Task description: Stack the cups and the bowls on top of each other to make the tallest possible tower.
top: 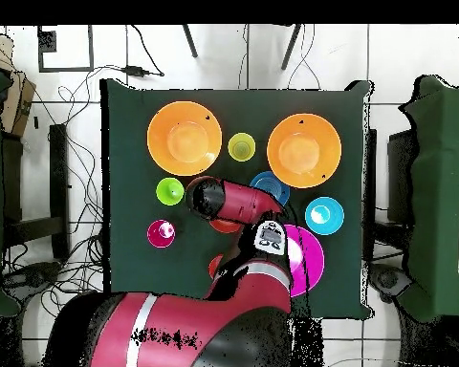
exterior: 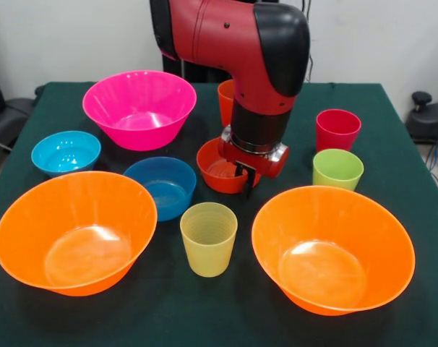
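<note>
My gripper [exterior: 245,178] hangs over the right rim of the small red-orange bowl [exterior: 215,172]; the arm hides it in the overhead view. Around it stand the darker blue bowl [exterior: 161,186], the light blue bowl [exterior: 66,152], the large magenta bowl [exterior: 139,108] and two large orange bowls [exterior: 74,231] [exterior: 333,249]. The ribbed yellow cup [exterior: 208,238] stands in front between the orange bowls. The lime green cup [exterior: 337,170] and red-pink cup [exterior: 337,130] stand at the right. The orange cup [exterior: 225,101] is partly hidden behind the arm. All stand apart, upright, nothing stacked.
The dark green table [exterior: 414,217] ends close behind the cups at the right. In the overhead view the arm [top: 238,205] covers the red-orange bowl and parts of the magenta bowl [top: 310,260] and darker blue bowl [top: 272,182]. Chairs stand beside the table.
</note>
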Motion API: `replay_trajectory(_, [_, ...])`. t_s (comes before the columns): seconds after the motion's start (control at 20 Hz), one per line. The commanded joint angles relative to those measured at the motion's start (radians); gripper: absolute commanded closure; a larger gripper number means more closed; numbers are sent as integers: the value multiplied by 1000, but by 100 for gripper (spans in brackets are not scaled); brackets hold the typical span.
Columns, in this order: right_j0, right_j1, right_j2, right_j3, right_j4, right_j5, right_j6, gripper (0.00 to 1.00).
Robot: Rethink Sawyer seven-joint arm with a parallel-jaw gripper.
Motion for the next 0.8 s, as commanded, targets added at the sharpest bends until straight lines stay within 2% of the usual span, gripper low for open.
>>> replay_trajectory(0.05, [-51,132,111,-127,-99,-98,-34,100])
replay_trajectory(0.45, [-98,169,124,-213,-142,-70,-89,100])
replay_trajectory(0.8, [-148,222,150,-301,-207,-74,-131,100])
